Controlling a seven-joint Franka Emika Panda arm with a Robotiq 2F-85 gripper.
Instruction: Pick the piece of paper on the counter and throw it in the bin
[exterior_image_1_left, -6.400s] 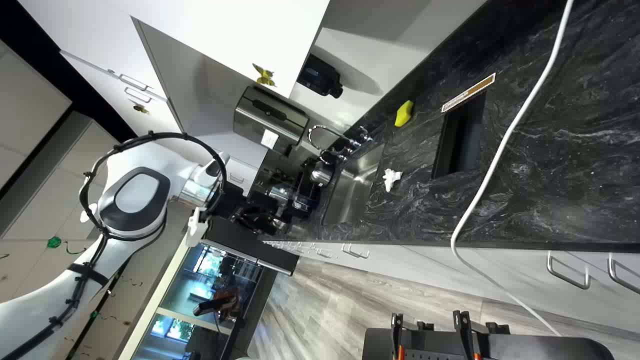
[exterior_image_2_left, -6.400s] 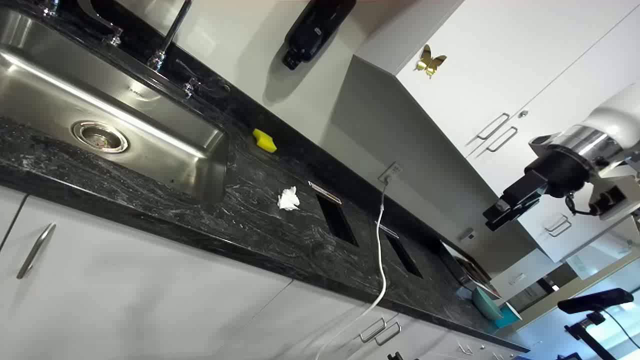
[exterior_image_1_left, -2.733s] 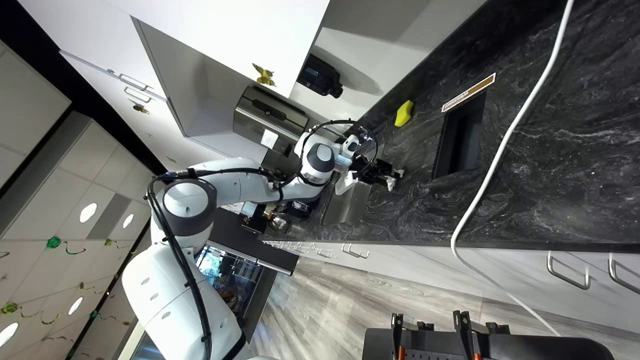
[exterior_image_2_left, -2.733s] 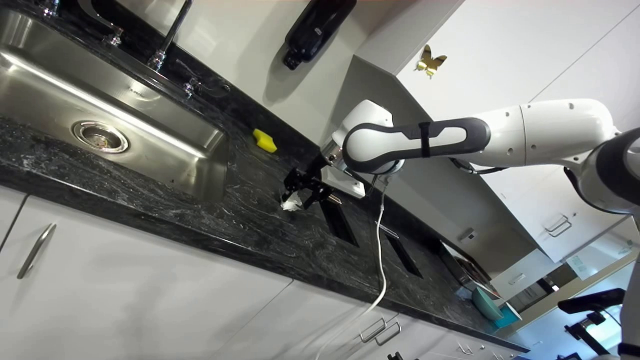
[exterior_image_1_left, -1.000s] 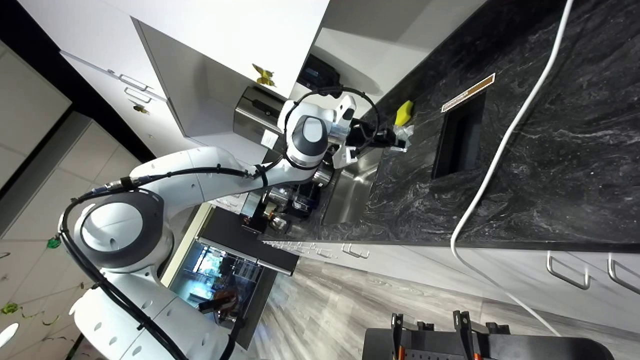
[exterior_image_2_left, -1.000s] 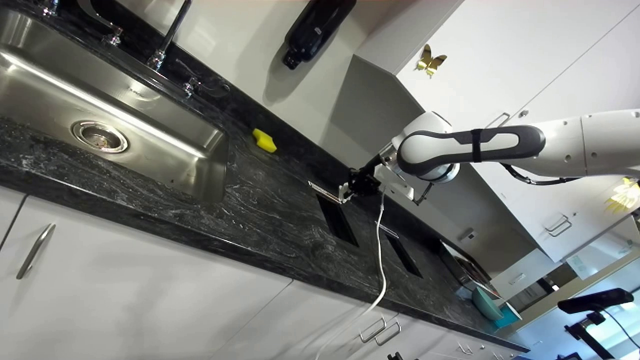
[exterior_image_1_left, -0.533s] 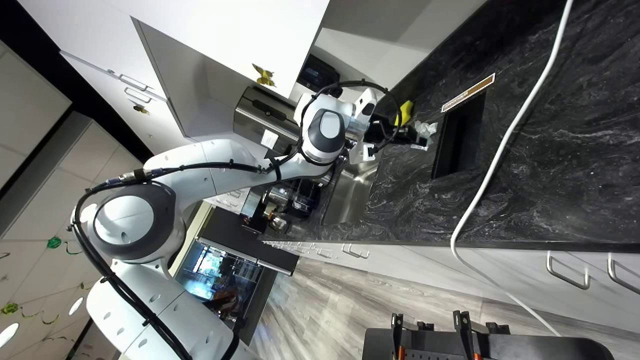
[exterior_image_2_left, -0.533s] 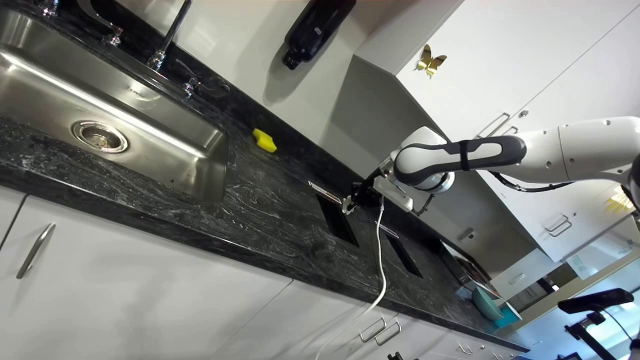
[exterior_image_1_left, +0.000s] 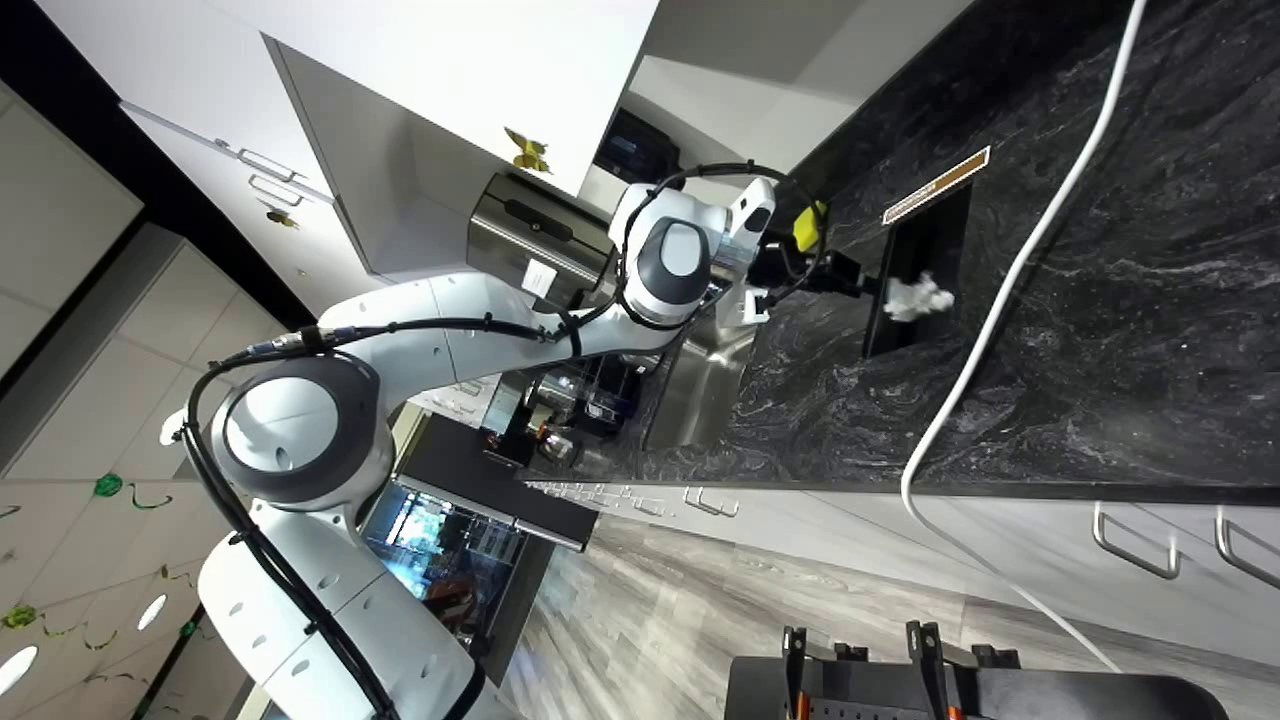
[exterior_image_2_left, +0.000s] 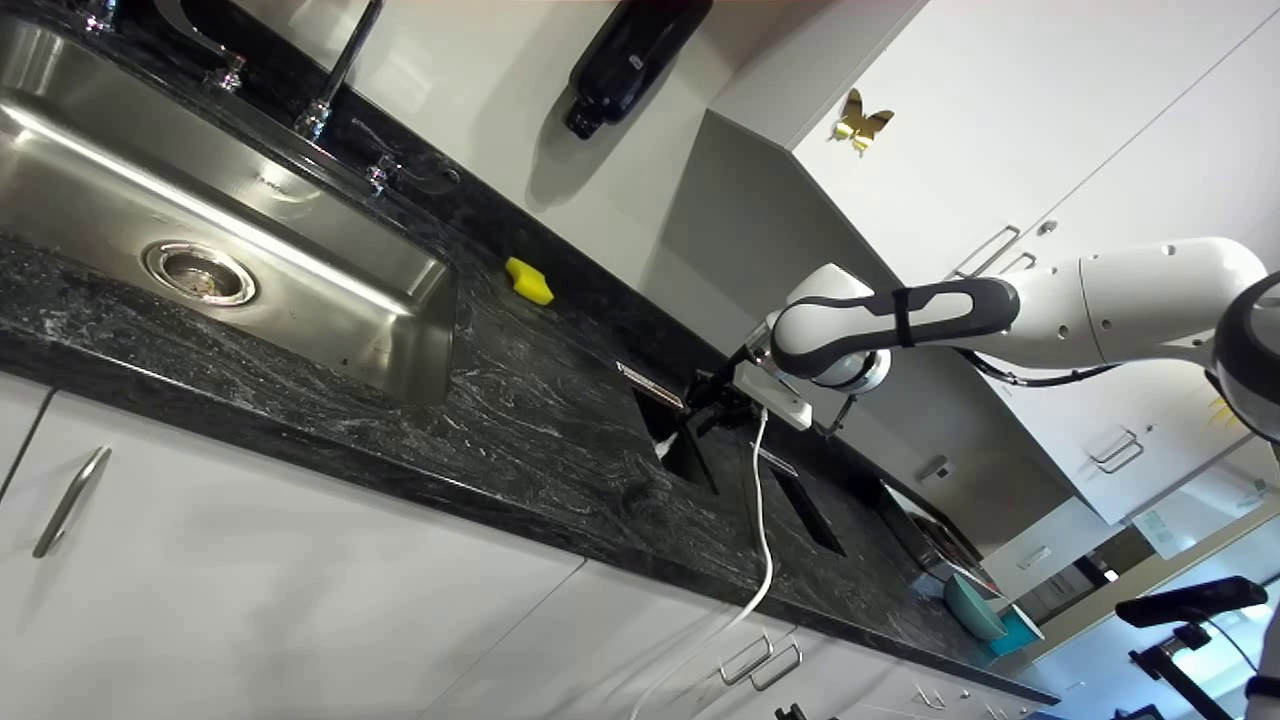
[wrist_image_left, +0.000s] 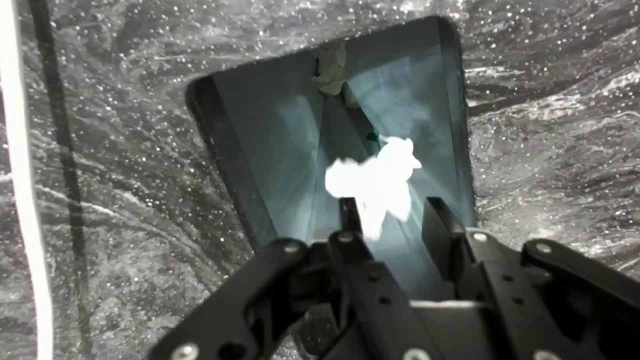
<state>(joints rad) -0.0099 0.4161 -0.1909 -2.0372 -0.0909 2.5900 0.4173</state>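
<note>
The crumpled white piece of paper (wrist_image_left: 382, 180) is over the bin's slot in the wrist view, just beyond my fingertips and in line with the gap. In an exterior view the paper (exterior_image_1_left: 915, 298) shows blurred inside the dark slot, and a sliver of the paper (exterior_image_2_left: 664, 447) is visible there too. My gripper (wrist_image_left: 392, 207) stands open, its two fingers apart; the paper overlaps the left finger in view, and whether they touch I cannot tell. The bin (wrist_image_left: 280, 135) is a chute with pale inner walls cut into the black veined counter (wrist_image_left: 140, 165).
A yellow sponge (exterior_image_2_left: 528, 281) lies by the back of the counter, near the sink (exterior_image_2_left: 300, 250). A brown label strip (exterior_image_1_left: 937, 186) borders the slot. A white cable (exterior_image_1_left: 1040, 230) crosses the counter beyond it, and a second slot (exterior_image_2_left: 808, 512) lies past the cable.
My gripper has moved from beside the slot to its edge and opened. The paper, held between the fingers before, has come away from them and into the slot.
</note>
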